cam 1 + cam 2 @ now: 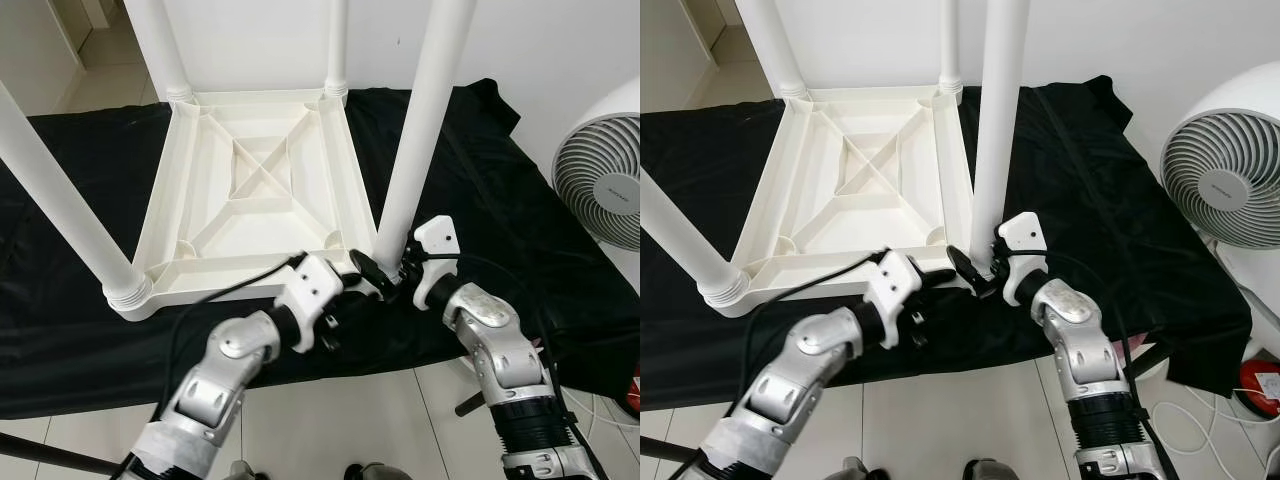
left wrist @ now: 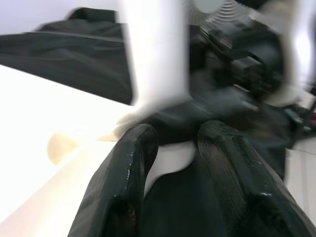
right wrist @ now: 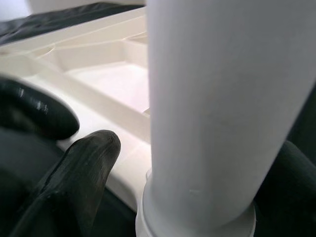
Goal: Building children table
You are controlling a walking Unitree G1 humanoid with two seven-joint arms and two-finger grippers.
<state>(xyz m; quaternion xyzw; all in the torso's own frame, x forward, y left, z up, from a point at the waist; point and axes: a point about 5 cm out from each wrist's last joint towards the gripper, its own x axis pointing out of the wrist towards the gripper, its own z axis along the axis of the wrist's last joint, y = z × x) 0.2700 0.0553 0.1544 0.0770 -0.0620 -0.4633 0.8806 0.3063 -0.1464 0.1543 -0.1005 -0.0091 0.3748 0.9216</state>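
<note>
I have the table [image 1: 250, 190] upside down on a black cloth [image 1: 80, 330] spread over a work table, its ribbed underside facing up. Three legs stand in their corner sockets, and the fourth leg [image 1: 420, 130] is at the near right corner, where both arms are working.

My right tool [image 1: 402, 268] sits at the base of that leg, and in the right wrist view its fingers [image 3: 74, 177] stand on either side of the white tube, one on the near side and one past it. I judge it open around the leg just above the collar. My left tool [image 1: 362, 272] reaches in from the other side, its fingertips at the same corner beside the right tool. In the left wrist view its fingers [image 2: 126, 168] are parted with only the table rim between them, so I read it as released and bracing, not gripping.

The step in hand looks like seating this last leg. The leg leans slightly in the head views, so I would first bring it square to the socket, then press straight down along its axis, twisting if it threads. I would keep the left tool against the rim so the table does not skid on the cloth. A fan [image 1: 600, 170] stands close on the right; I would keep my elbow from swinging that way.
</note>
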